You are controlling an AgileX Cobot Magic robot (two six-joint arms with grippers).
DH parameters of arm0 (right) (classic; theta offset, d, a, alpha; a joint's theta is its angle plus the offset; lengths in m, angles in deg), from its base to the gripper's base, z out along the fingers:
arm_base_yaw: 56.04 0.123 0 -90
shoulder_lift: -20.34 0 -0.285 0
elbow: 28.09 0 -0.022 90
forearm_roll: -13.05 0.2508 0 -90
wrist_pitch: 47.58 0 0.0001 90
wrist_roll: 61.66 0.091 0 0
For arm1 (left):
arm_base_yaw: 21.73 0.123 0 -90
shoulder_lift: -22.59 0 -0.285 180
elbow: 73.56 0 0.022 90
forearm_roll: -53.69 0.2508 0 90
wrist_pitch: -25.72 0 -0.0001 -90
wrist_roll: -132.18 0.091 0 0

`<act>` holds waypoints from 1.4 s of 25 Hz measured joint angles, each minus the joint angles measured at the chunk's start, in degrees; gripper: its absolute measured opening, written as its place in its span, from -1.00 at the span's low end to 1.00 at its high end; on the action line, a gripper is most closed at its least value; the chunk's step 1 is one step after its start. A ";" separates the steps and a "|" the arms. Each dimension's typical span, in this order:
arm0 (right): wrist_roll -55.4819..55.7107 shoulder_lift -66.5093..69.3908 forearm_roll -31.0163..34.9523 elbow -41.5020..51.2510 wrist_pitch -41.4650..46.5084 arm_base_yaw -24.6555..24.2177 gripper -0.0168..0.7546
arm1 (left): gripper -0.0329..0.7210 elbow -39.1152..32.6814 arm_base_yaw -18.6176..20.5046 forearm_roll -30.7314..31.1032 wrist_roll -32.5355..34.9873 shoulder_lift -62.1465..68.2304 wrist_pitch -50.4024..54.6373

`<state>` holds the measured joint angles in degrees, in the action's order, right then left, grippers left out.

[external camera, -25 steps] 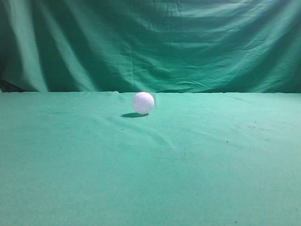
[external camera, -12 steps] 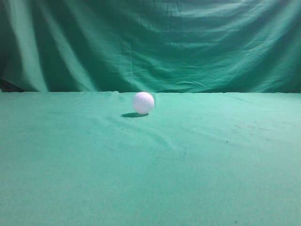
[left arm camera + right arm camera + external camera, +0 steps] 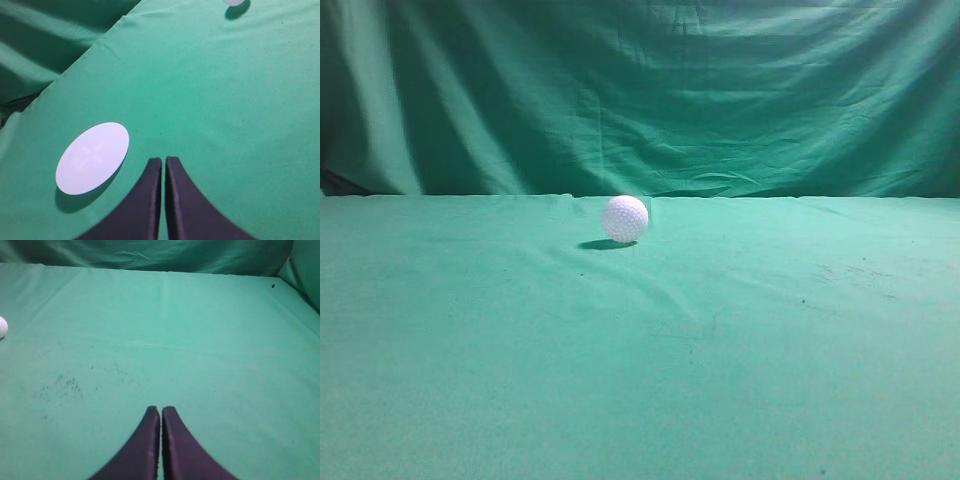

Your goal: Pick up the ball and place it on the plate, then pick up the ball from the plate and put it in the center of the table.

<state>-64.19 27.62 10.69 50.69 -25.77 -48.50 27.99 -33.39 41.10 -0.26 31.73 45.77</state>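
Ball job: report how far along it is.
Nothing shows as done: the ball sits on the green table, and the white plate is bare. Nothing is in hand; the left gripper and right gripper are shut, empty. Both moves remain.

No visible change vs 1 s ago: ball point(image 3: 625, 218) same spot on table point(image 3: 640, 380).

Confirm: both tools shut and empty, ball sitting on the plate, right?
Not quite. The ball sits on the bare table, not on the plate, which is empty in the left wrist view. Both tools, left and right, are shut and empty.
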 joint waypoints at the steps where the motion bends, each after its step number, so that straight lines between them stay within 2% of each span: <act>1: 0.00 0.00 0.00 0.00 0.00 0.00 -0.96 | -0.91 0.00 0.00 0.00 0.00 0.00 0.00; 20: -0.26 0.00 0.09 0.00 0.12 0.00 -0.96 | -0.91 0.00 0.00 -0.01 -0.78 -1.87 0.00; 23: -0.26 0.00 0.09 0.00 0.12 0.00 -0.96 | -0.91 0.00 0.00 -0.01 -7.42 -1.87 0.00; 25: -0.26 0.00 0.09 0.00 0.12 0.00 -0.96 | -0.91 0.00 0.00 1.05 -15.34 -1.87 0.00; 28: -0.26 0.00 0.09 0.00 0.12 0.00 -0.96 | -0.91 0.00 0.00 7.41 -28.87 -1.87 0.00; 29: -0.26 0.00 0.09 0.00 0.12 0.00 -0.96 | -0.91 0.00 0.00 9.13 -31.43 -1.87 0.00; 32: -0.26 0.00 0.09 0.00 0.12 0.00 -0.96 | -0.91 0.00 0.00 11.77 -35.36 -1.87 0.00; 35: -0.26 0.00 0.09 0.00 0.12 0.00 -0.96 | -0.91 0.00 0.00 12.12 -35.82 -1.87 0.00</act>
<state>-64.44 27.62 10.79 50.69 -25.66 -48.50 27.99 -33.39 53.22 -36.08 29.85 45.77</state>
